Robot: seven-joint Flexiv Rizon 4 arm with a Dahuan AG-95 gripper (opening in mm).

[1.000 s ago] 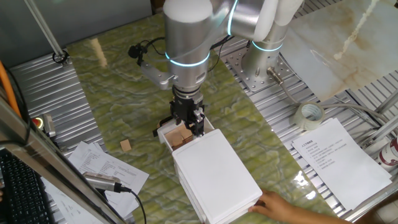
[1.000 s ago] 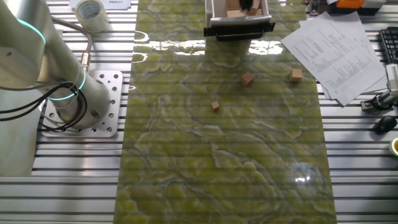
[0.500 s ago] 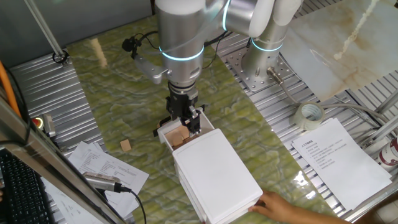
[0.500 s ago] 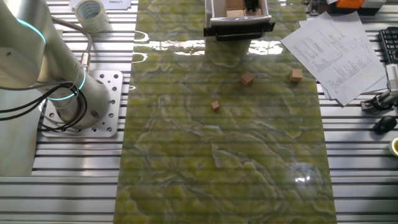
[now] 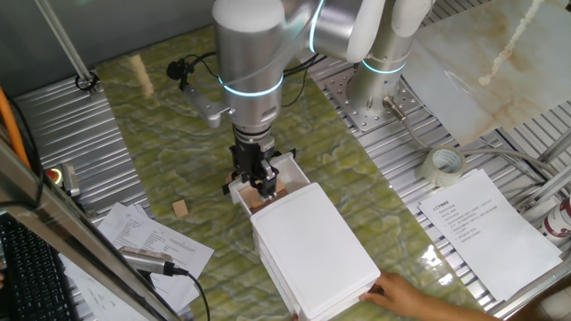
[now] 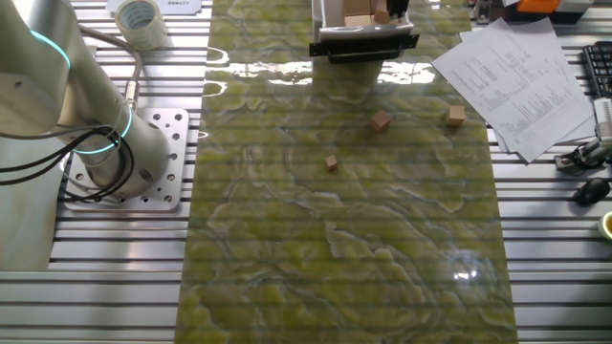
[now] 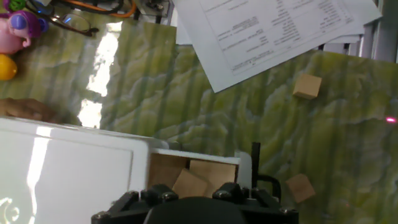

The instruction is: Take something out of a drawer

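A silver Flexiv arm's black two-finger gripper [image 5: 260, 181] reaches down into the shallow white plastic drawer [image 5: 239, 193], pulled open from the top of a white boxy cabinet [image 5: 312, 248], its black bar handle [image 6: 363, 43] facing out over the green marbled tabletop [image 6: 344, 220]. The small light-brown wooden cubes [image 7: 200, 175] the arm is after lie crowded together in the open tray, at 12 o'clock from the gripper body in the hand view. The fingers appear lowered among them, but the arm hides the tips, so it cannot be told how wide they stand or whether a cube is caught between them. A person's hand [image 5: 406, 296] rests against the cabinet's corner at 5 o'clock, apparently to steady the light box. Three loose wooden cubes [image 6: 382, 121] lie on the tabletop in front of the drawer, well apart from one another. Printed paper sheets [image 6: 521, 76] lie at 2 o'clock, and a roll of clear tape [image 5: 443, 166] rests on the slatted metal bench.
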